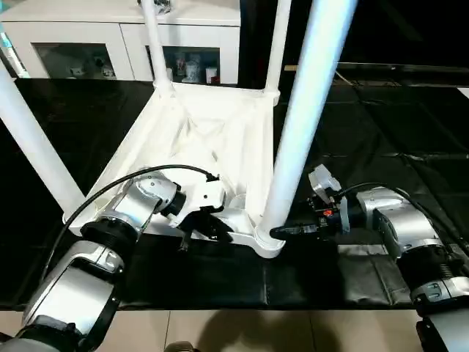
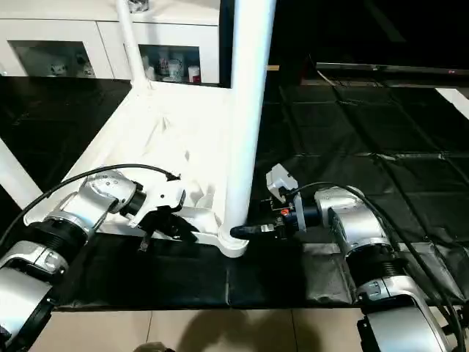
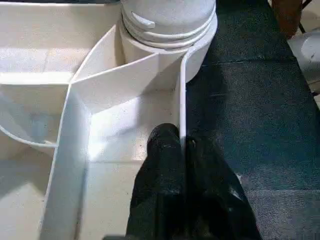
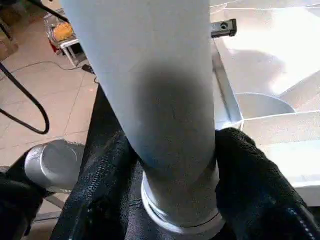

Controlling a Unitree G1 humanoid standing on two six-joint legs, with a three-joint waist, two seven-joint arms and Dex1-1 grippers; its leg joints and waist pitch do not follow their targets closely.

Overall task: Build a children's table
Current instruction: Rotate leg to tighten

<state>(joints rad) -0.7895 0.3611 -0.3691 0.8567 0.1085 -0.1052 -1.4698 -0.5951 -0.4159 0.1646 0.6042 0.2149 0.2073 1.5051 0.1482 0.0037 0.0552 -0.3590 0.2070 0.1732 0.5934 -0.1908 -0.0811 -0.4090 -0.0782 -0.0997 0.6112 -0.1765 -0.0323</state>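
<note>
The children's table lies upside down on a black mat, its ribbed white top (image 1: 198,139) facing up. Four white legs stand in the corner sockets; the near right leg (image 1: 304,110) rises tall in front of me. My left gripper (image 1: 212,227) is shut on the thin front rim wall (image 3: 181,100) of the top, just left of that leg's socket (image 3: 167,25). My right gripper (image 1: 282,232) reaches in from the right at the leg's base. In the right wrist view its black fingers (image 4: 250,170) press on both sides of the leg (image 4: 160,100).
A white glass-door cabinet (image 1: 110,37) stands behind the table. The black mat (image 1: 381,132) stretches away to the right. Light floor tiles (image 1: 220,330) show past the mat's front edge. The near left leg (image 1: 33,147) slants up at the left.
</note>
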